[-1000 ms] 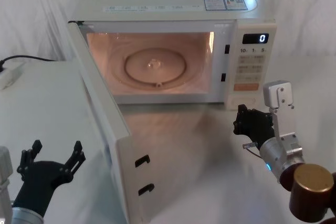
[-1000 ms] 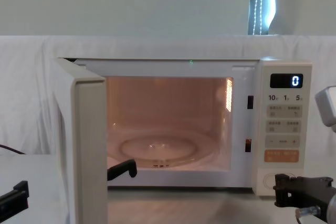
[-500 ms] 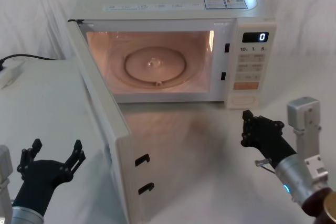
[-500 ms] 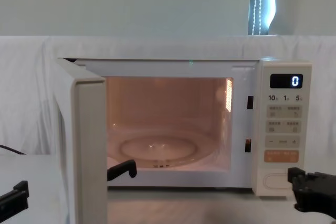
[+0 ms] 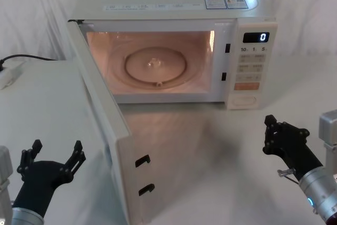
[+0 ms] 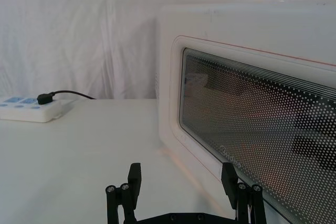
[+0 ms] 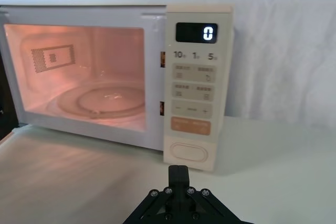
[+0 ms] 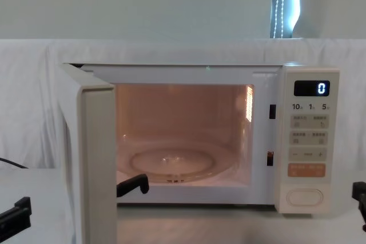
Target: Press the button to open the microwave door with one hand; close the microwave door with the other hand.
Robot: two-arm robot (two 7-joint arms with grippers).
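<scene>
The microwave door (image 5: 100, 125) stood swung wide open toward the robot's left, its free edge jutting forward over the worktop (image 5: 210, 146). The left claw (image 5: 50, 163), fingers spread apart, sat just outside the door's outer face, the nearer arm for pushing it shut. The right claw (image 5: 269, 135), fingers together, sat clear of the button (image 5: 243, 99).
</scene>
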